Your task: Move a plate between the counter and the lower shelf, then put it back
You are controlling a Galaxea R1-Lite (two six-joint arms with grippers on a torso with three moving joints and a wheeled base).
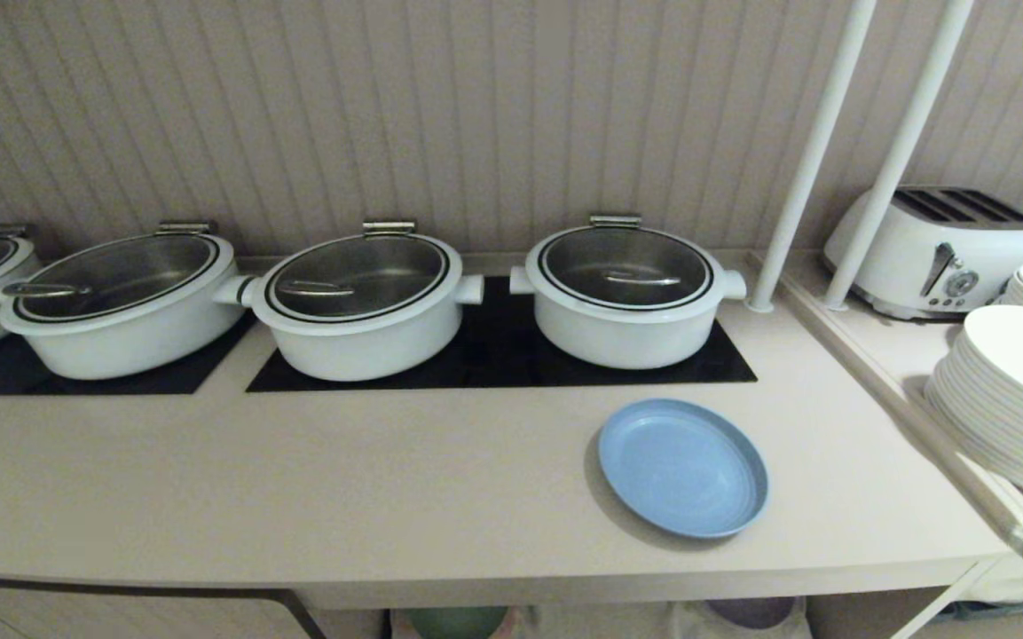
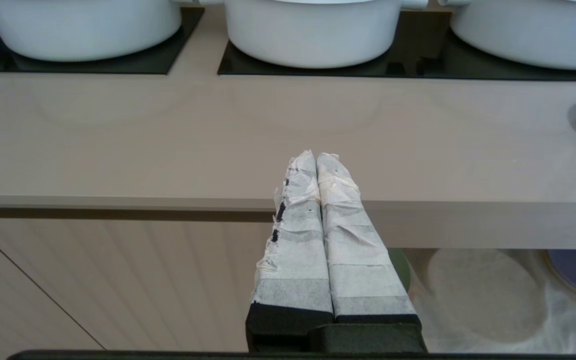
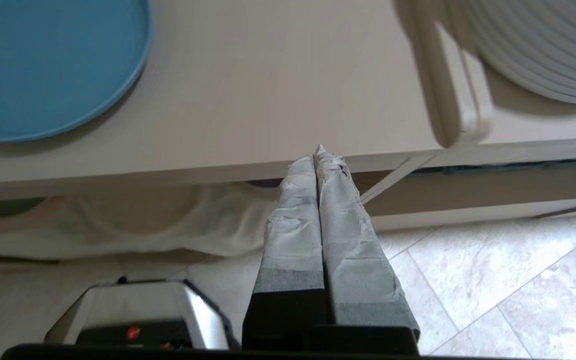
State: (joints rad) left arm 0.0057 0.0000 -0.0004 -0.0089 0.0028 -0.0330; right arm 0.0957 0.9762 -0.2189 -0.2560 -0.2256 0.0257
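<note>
The light-blue plate (image 1: 682,468) lies flat on the beige counter (image 1: 298,479), in front of the rightmost white pot; it also fills a corner of the right wrist view (image 3: 43,65). My right gripper (image 3: 317,155) is shut and empty, held off the counter's front edge, to the right of the plate and apart from it. The left gripper (image 2: 316,160) is shut and empty too, parked before the counter edge further left. Below the counter, the lower shelf's white cloth (image 2: 487,295) shows round raised spots. Only the right gripper shows in the head view.
Several white lidded pots (image 1: 360,302) stand on black glass panels (image 1: 493,355) behind the plate. A raised side ledge (image 1: 875,355) at the right carries white poles, a toaster (image 1: 937,253) and stacked white plates (image 1: 1017,390). Green (image 1: 458,621) and purple (image 1: 751,611) plates sit on the shelf.
</note>
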